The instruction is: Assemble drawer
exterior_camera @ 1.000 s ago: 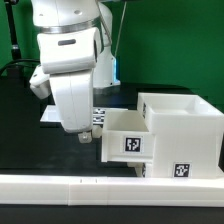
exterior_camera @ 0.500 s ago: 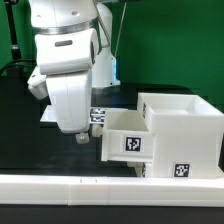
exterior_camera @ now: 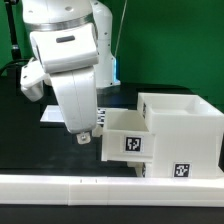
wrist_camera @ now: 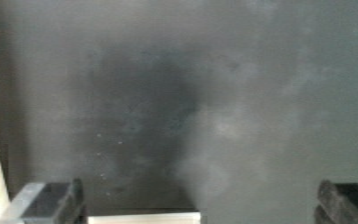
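The drawer's white housing [exterior_camera: 185,135] stands at the exterior view's right. One white tray [exterior_camera: 128,135] with a square tag sticks out of the housing's left side, partly slid in. My gripper [exterior_camera: 85,137] hangs low over the black table, just left of that tray, close to its outer face. In the wrist view my gripper [wrist_camera: 197,205] is open, its dark fingers [wrist_camera: 48,203] wide apart over bare black table. A small white piece [wrist_camera: 140,218] shows at the picture's edge between them; I cannot tell what it is. A second tray's front shows beneath the one sticking out.
A long low white rail [exterior_camera: 110,186] runs along the front of the table. The marker board [exterior_camera: 52,113] lies behind the arm at the exterior view's left. A green backdrop stands at the back.
The arm has tilted and shifted slightly toward the exterior view's left, bringing the fingertips slightly away from the tray. The tray and housing have not moved.
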You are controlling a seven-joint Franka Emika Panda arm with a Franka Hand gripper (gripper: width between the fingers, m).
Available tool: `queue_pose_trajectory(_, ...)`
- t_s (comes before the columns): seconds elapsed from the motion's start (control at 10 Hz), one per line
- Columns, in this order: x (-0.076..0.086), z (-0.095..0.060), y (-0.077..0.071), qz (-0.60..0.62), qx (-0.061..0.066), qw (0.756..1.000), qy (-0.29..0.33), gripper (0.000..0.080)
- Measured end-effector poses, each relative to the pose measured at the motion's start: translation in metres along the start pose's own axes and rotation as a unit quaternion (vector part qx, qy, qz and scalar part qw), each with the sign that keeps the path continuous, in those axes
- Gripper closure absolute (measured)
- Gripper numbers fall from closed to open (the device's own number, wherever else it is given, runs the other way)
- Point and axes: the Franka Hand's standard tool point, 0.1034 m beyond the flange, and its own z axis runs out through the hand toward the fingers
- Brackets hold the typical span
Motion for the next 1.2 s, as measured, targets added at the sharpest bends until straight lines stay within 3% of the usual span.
queue_pose_trajectory(0.4,-0.002,0.001,-0.001,0.001,0.001,1.0,0.0,0.0151)
queue_pose_trajectory(0.6,0.003,-0.004,0.008,-0.008,-0.005,1.0,-0.002,0.0151)
queue_pose_trajectory(1.2,0.057,0.007,0.017,0.012,0.001,1.0,-0.005,0.0151)
